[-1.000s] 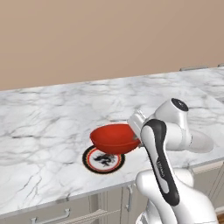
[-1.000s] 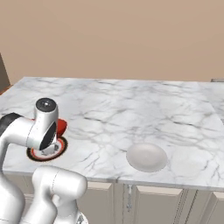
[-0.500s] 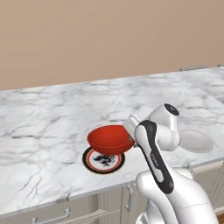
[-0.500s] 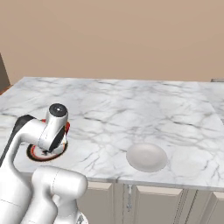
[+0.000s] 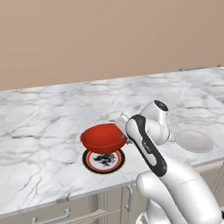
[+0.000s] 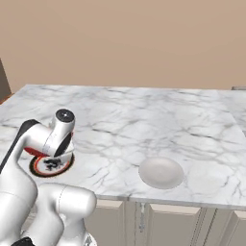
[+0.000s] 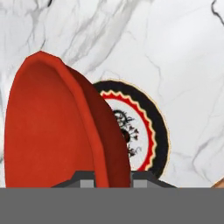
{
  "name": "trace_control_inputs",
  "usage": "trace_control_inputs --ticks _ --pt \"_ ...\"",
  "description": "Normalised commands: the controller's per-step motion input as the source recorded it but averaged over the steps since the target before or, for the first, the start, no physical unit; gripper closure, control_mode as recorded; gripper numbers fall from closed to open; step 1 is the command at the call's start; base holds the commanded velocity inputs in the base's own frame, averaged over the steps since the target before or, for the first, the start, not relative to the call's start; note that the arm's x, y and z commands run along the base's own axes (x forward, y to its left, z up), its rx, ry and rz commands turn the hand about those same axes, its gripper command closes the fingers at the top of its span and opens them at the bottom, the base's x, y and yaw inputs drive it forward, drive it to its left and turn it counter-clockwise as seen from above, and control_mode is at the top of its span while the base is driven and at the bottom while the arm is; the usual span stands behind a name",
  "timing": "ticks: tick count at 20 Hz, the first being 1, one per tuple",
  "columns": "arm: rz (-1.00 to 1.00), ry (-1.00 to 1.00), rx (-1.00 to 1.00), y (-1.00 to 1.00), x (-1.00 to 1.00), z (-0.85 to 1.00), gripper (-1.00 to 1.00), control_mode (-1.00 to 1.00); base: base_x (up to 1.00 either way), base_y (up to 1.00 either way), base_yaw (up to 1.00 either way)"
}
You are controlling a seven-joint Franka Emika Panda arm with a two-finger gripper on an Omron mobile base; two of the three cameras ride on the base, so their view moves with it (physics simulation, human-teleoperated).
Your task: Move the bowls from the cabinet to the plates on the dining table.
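Red bowl [image 5: 103,137] held just above a decorated plate [image 5: 103,160] on the marble counter [image 5: 52,118]. In the left base view the bowl hangs over the plate's far half; the plate's near half shows beneath it. Bowl looks clear of the plate, not resting on it, though the gap is small.

Tool [image 7: 110,177] narrow, clamped on the bowl's rim: in the hand view the two dark fingertips [image 7: 86,181] stand either side of the red wall at the bottom edge. Bowl interior faces left in that view; nothing seen inside it.

Plate: black outer band, red zigzag ring, white centre with a small dark figure. Pattern too fine to make out; no readable writing.

Right base view: the arm's wrist covers most of the bowl [image 6: 34,152]; a sliver of red and part of the plate [image 6: 48,166] show below it.

Second plate [image 6: 161,172], plain pale, lies well apart along the counter near its front edge. It carries nothing.

Beige panelled fronts [image 6: 168,223] below the counter edge.
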Motion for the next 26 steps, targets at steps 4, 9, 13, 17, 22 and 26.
trace_control_inputs --ticks 4,9,13,17,22,26 --pt "0.18 0.00 -0.02 0.06 0.21 -0.14 1.00 -1.00 0.00 0.00 0.00" --pt "0.19 0.00 -0.03 0.02 0.13 -0.23 1.00 -1.00 0.00 0.00 0.00" --pt "0.16 0.00 -0.01 0.01 0.00 -0.06 1.00 -1.00 0.00 0.00 0.00" --pt "0.12 0.00 -0.01 0.00 0.00 -0.03 1.00 -1.00 0.00 0.00 0.00" --pt "0.02 -0.01 -0.02 0.00 0.01 -0.07 1.00 -1.00 0.00 0.00 0.00" --pt "0.00 -0.03 -0.02 0.00 0.01 -0.06 1.00 -1.00 0.00 0.00 0.00"
